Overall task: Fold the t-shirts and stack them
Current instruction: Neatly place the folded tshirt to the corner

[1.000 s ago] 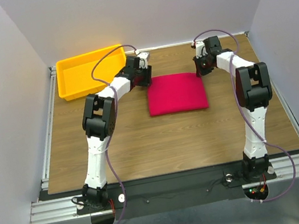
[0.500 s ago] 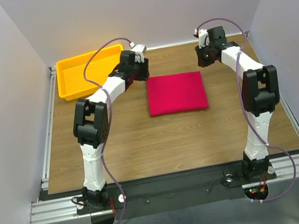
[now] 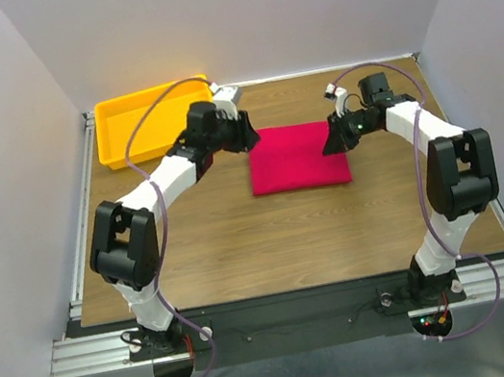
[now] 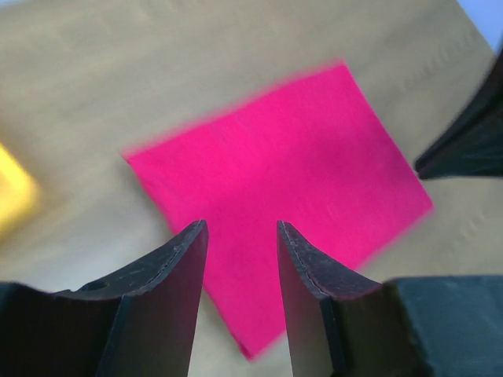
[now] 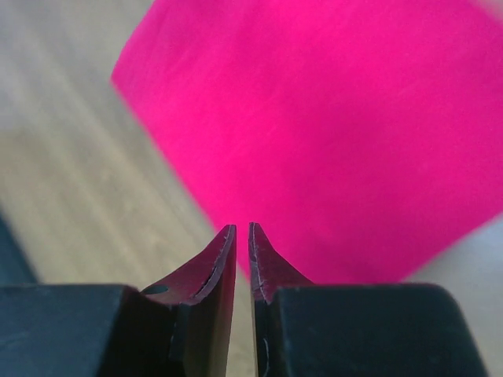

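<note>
On my overhead feed one crimson-pink t-shirt [image 3: 296,156] lies folded into a neat, flat rectangle on the wooden worktop [image 3: 241,239], a little beyond the middle and between the two arms. A yellow plastic tray [image 3: 127,142] sits at the far left corner, well apart from the shirt, and nothing shows inside it. My left end effector [image 3: 245,136] is at the shirt's far left corner, and its wrist camera shows the two dark fingers [image 4: 169,267] parted by a moderate gap, holding nothing, with the pink cloth showing through the gap. A blurred patch of yellow tray sits at the left edge of that view, and part of the other arm at the right edge. My right end effector [image 3: 333,140] is over the shirt's right edge, towards the far corner. From its wrist camera the fingers [image 5: 220,259] are drawn nearly together, with only a thin slit between them and nothing gripped. Their tips point at the cloth's edge where it meets the bare wood. I cannot tell whether either set of tips touches the fabric.
</note>
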`<move>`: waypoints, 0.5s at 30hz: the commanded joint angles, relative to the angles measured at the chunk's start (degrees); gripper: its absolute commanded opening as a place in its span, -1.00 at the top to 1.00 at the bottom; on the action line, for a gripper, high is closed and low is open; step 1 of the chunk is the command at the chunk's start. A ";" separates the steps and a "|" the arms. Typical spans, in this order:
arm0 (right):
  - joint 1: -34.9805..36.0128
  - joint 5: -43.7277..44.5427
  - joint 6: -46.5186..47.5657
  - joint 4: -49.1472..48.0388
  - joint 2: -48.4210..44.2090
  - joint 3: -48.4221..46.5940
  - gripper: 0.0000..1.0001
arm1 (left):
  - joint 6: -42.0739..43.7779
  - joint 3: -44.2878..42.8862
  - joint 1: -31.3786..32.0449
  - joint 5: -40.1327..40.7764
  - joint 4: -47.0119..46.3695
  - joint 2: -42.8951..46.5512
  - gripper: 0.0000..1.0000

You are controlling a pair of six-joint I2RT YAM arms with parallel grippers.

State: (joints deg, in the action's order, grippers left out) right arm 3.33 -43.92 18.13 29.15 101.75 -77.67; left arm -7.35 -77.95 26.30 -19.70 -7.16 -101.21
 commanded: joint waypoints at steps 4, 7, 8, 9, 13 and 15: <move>-0.26 -10.83 4.02 7.24 3.44 3.84 0.71 | -9.69 13.08 4.10 -8.42 -9.36 1.11 0.01; -0.26 -11.10 4.11 8.03 5.90 3.93 0.74 | -11.19 13.79 5.07 -10.18 -11.56 -1.61 0.04; -0.26 -11.10 3.93 8.21 6.52 3.84 0.75 | -11.28 13.79 5.33 -10.27 -12.00 -2.32 0.04; -0.26 -10.84 3.84 8.21 7.66 3.84 0.77 | -11.28 13.79 5.51 -10.53 -12.26 -3.02 0.04; -0.26 -7.42 3.40 8.38 10.30 4.28 0.83 | -11.02 14.14 5.77 -9.22 -12.09 -6.01 0.04; -0.34 -5.22 3.23 8.30 11.18 5.15 0.85 | -10.32 14.67 5.69 -8.25 -11.65 -6.89 0.04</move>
State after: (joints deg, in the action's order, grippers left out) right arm 3.40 -51.77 21.04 36.67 111.70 -73.34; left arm -17.61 -64.05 31.92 -28.27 -15.99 -107.37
